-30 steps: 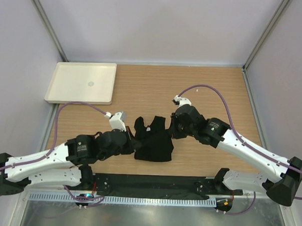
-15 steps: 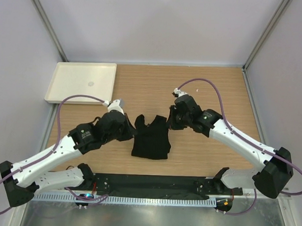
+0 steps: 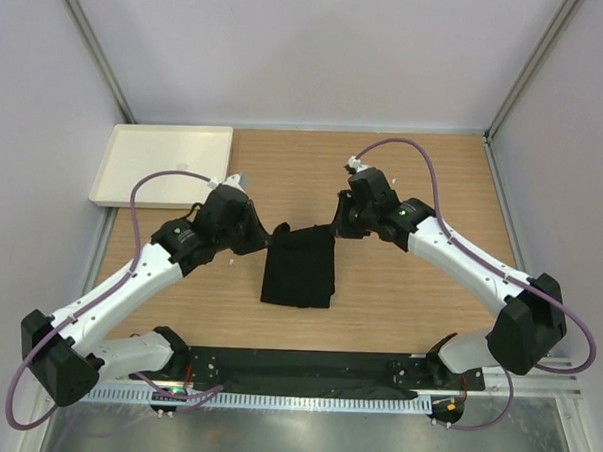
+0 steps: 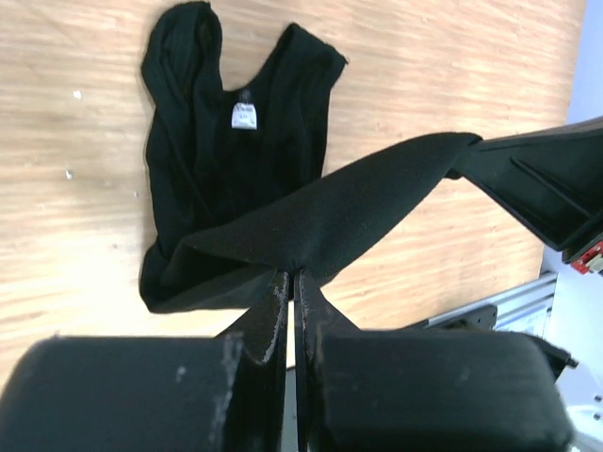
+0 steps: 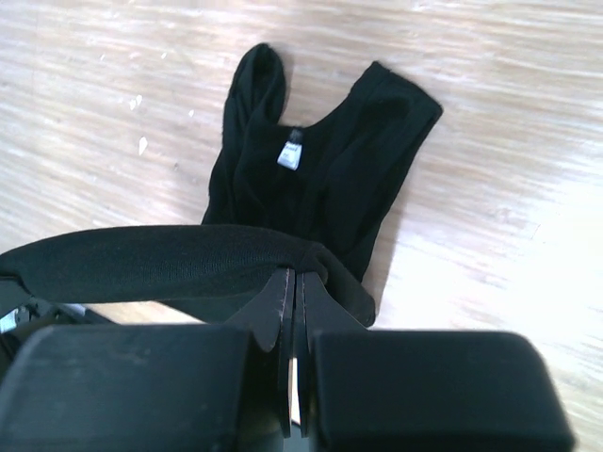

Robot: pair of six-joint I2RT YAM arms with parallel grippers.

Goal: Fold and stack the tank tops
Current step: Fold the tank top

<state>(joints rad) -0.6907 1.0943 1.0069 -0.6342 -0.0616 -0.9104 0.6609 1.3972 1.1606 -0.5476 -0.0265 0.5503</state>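
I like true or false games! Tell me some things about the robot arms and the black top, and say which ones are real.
1. The left gripper and the right gripper both pinch the tank top. True.
2. The tank top lies in the tray. False: it is on the table, apart from the tray.
3. A white label shows at the neck. True.
4. The left gripper is wide open. False: it is shut on the fabric.

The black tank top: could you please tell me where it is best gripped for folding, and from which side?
Pinch the black tank top at its two hem corners, one from each outer side. That straight edge pulls taut between the left fingers and right fingers, shut on it; the narrow straps are floppy and would likely bunch.
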